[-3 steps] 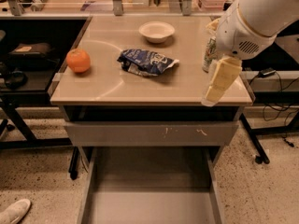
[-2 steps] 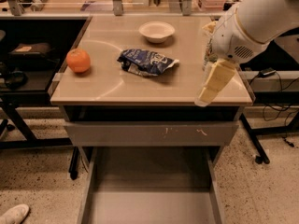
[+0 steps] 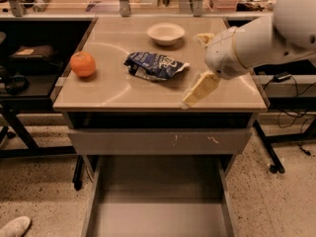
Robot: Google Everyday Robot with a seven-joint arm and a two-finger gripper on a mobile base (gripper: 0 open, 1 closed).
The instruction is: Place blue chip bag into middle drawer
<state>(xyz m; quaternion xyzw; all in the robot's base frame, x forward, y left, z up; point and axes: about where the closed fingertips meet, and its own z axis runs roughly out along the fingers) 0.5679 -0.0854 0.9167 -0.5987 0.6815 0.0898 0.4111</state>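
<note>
The blue chip bag lies crumpled on the tan table top, near its middle, with white lettering showing. The middle drawer stands pulled out below the table, its grey floor bare. The gripper hangs over the table's front right part, below and to the right of the bag, apart from it and holding nothing that I can see. The white arm reaches in from the upper right.
An orange sits at the table's left. A white bowl stands at the back. A closed grey drawer front with white scuffs is above the open drawer. A shoe is at the bottom left.
The gripper has moved left and toward the table's front, closer to the chip bag. The bag, orange and bowl have not moved.
</note>
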